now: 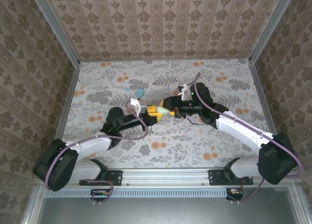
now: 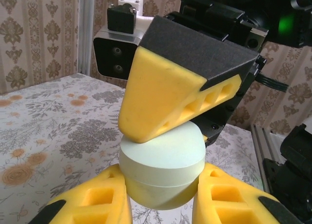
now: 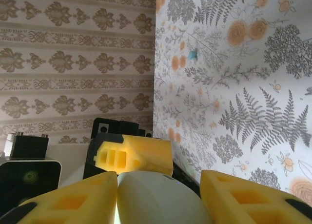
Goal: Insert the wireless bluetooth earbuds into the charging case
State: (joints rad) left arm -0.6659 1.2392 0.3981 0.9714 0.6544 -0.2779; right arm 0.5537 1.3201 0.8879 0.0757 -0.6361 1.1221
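A mint-green oval charging case [image 2: 161, 170] is held off the table, with my left gripper [image 2: 161, 179] shut on its two sides. My right gripper [image 3: 160, 181] meets it from the other way and is closing over it. One of its yellow fingers [image 2: 165, 99] presses on the case's flat top. The case [image 3: 156, 199] sits between the right jaws, and its lid looks closed. Both grippers, left [image 1: 152, 114] and right [image 1: 168, 107], meet at mid-table. A tiny pale-blue earbud [image 1: 127, 89] lies on the table behind them.
A teal-blue oval pebble [image 1: 140, 92] lies on the floral table beside the earbud, just behind the left gripper; it is also far off [image 3: 193, 53] in the right wrist view. Patterned walls enclose the table [image 1: 219, 146] on three sides.
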